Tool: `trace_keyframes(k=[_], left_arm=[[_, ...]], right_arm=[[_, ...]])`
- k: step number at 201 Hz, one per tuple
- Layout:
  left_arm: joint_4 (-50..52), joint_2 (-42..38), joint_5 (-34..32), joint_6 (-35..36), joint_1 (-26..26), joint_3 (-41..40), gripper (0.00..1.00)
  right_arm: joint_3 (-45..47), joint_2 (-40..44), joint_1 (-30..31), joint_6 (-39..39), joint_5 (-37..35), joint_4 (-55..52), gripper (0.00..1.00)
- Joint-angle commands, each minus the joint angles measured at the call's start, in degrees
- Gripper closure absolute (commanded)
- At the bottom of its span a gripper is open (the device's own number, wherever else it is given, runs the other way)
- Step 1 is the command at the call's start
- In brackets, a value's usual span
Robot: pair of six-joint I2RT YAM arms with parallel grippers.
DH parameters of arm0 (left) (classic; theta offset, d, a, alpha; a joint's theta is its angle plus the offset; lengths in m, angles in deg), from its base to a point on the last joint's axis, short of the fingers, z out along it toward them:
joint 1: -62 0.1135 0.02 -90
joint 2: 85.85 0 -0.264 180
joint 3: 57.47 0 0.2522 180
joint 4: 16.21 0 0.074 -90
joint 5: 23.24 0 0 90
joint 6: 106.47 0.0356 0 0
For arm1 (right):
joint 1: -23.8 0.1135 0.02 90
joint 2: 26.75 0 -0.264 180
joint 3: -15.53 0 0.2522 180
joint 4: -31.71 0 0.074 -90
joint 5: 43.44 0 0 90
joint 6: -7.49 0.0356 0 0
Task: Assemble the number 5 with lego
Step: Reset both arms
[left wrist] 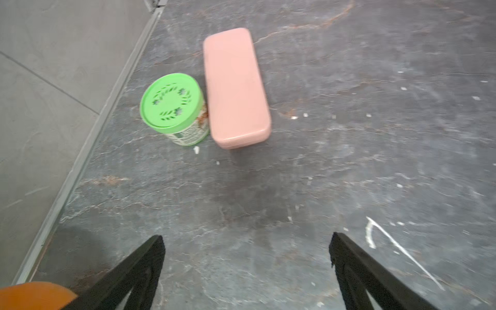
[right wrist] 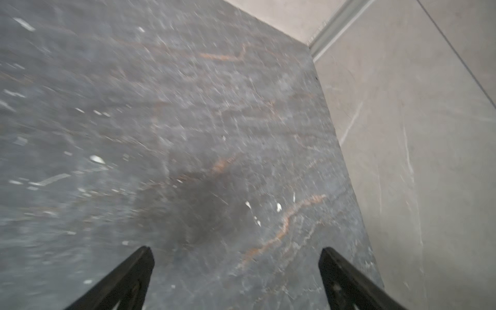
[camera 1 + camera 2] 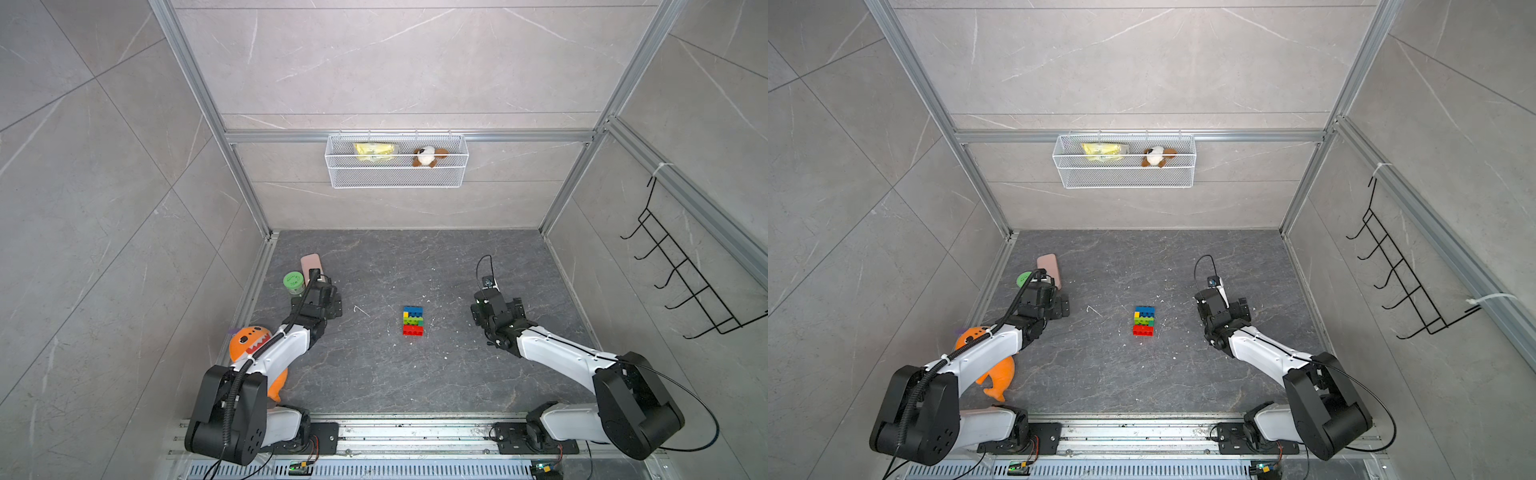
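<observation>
The lego stands joined as the number 5 (image 3: 413, 321) in the middle of the dark floor in both top views (image 3: 1144, 321), with rows blue, yellow, lime green, dark green and red from far to near. Nothing touches it. My left gripper (image 1: 245, 239) is open and empty, well to the left of the figure (image 3: 328, 297), and points toward the far left corner. My right gripper (image 2: 237, 252) is open and empty too, well to the right of the figure (image 3: 498, 307), over bare floor. Neither wrist view shows the bricks.
A pink rounded block (image 1: 234, 88) and a green-lidded jar (image 1: 173, 104) lie side by side just ahead of the left gripper, by the left wall. An orange plush toy (image 3: 253, 345) sits under the left arm. A wire basket (image 3: 397, 162) hangs on the back wall, a black hook rack (image 3: 685, 274) on the right wall.
</observation>
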Motion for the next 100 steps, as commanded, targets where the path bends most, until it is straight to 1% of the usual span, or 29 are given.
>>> trace_keyframes(k=[1, 13, 23, 33, 39, 46, 50, 55, 59, 63, 68, 73, 82, 84, 92, 96, 100], left_arm=[[-10.95, 2.6, -0.59, 5.52, 2.12, 0.46, 0.0], [-14.8, 4.5, -0.28, 5.97, 3.19, -0.97, 0.0], [-17.11, 5.68, -0.02, 6.46, 3.55, -2.32, 0.0], [-21.99, 6.24, 0.66, 7.5, 3.71, -4.98, 0.0], [-26.27, 6.74, 1.0, 8.57, 3.92, -6.9, 0.0], [-24.54, 6.37, 1.35, 8.48, 4.23, -6.57, 0.0], [-26.36, 6.4, 1.95, 9.24, 4.49, -7.1, 0.01], [-28.92, 6.54, 2.07, 10.67, 4.6, -8.0, 0.0], [-30.07, 6.39, 2.77, 11.46, 4.71, -8.52, 0.0], [-32.32, 6.63, 4.42, 12.17, 5.34, -9.45, 0.0], [-35.67, 7.3, 6.23, 12.74, 6.03, -10.8, 0.0], [-38.55, 8.02, 7.2, 12.8, 6.78, -11.62, 0.0], [-36.2, 7.96, 8.99, 10.17, 9.18, -11.07, 0.0], [-36.66, 8.04, 9.93, 9.71, 9.77, -11.18, 0.0], [-40.03, 8.93, 14.12, 7.8, 12.8, -12.54, 0.0], [-41.16, 9.08, 17.78, 6.99, 14.61, -13.48, 0.0], [-43.01, 9.71, 20.67, 6.88, 15.63, -14.42, 0.0]], right_arm=[[4.26, -1.92, -1.0, -3.52, -2.28, 18.72, 0.0], [6.26, -3.87, -1.16, -6.23, -2.92, 27.45, 0.0], [7.69, -4.42, -1.35, -7.56, -0.77, 32.96, 0.0], [9.51, -5.32, -2.07, -9.06, 2.14, 40.55, 0.0], [9.7, -6.06, -2.56, -8.72, 3.48, 42.57, 0.0], [10.22, -7.27, -3.57, -7.69, 6.55, 44.78, 0.0], [10.57, -8.27, -4.15, -8.08, 8.43, 46.16, 0.0], [10.64, -9.22, -4.39, -8.62, 8.25, 48.88, 0.0], [10.38, -9.26, -4.58, -7.75, 7.35, 47.98, 0.0], [10.32, -8.61, -5.07, -6.62, 8.0, 46.16, 0.0], [10.92, -7.77, -6.12, -5.82, 10.14, 46.13, 0.0], [12.1, -7.3, -7.41, -5.54, 13.74, 47.88, 0.0], [14.03, -6.39, -9.89, -4.38, 20.13, 49.38, 0.0], [14.5, -6.17, -10.72, -4.15, 21.69, 49.61, 0.0], [16.22, -6.73, -14.62, -2.98, 31.7, 51.77, 0.0], [16.87, -9.12, -15.82, -3.21, 34.76, 56.78, 0.0], [16.99, -11.52, -16.07, -3.43, 35.48, 60.58, 0.0]])
